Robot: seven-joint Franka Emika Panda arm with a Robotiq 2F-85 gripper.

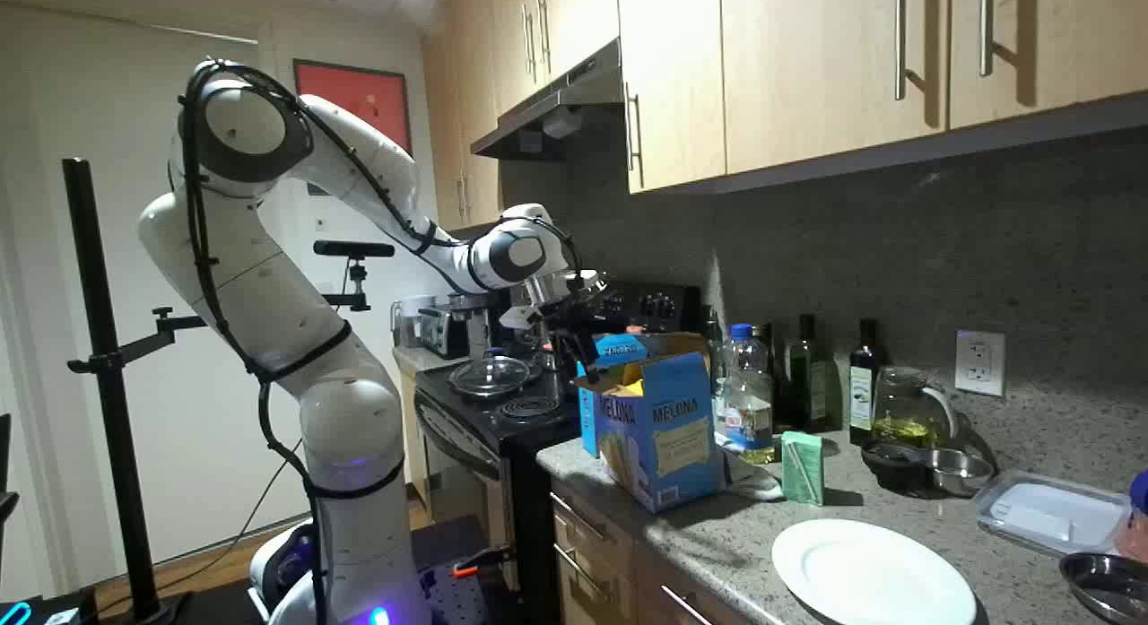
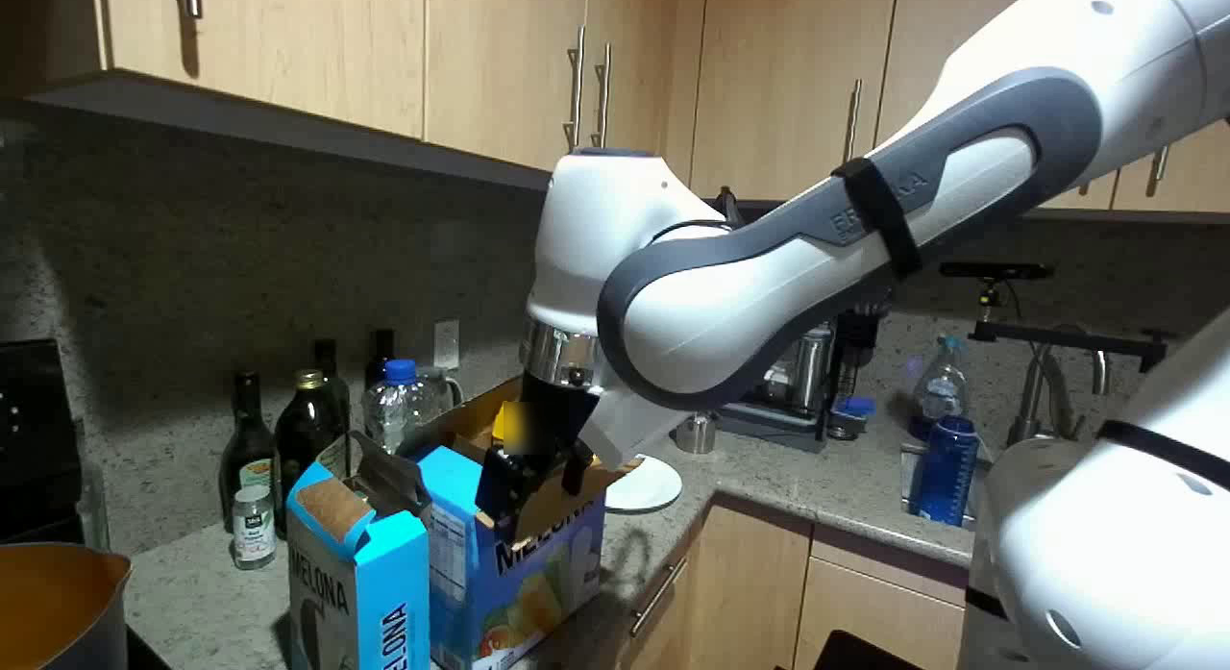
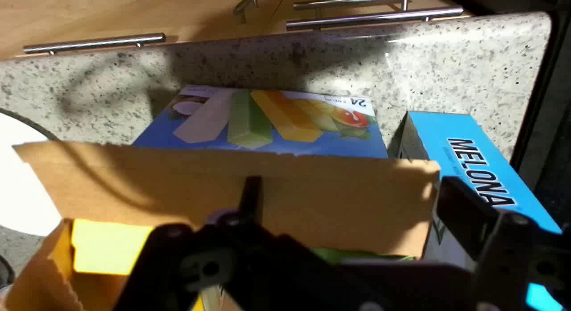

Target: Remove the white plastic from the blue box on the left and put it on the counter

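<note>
Your claw (image 3: 353, 199) stands spread, pinching nothing, over the larger blue box (image 1: 668, 437); it points downward, probably so the fingers (image 3: 461, 210) can reach in from above. The box's cardboard flap (image 3: 223, 181) leans outward, leaving the mouth uncovered for you. A narrower blue box (image 2: 389, 583) stands just beside it, toward the stove (image 1: 475, 416) (which of the two counts as "on the left" isn't certain). Both stand on the counter (image 1: 708, 535). You can't pick out the white plastic in any view; presumably it lies inside one of the boxes.
</note>
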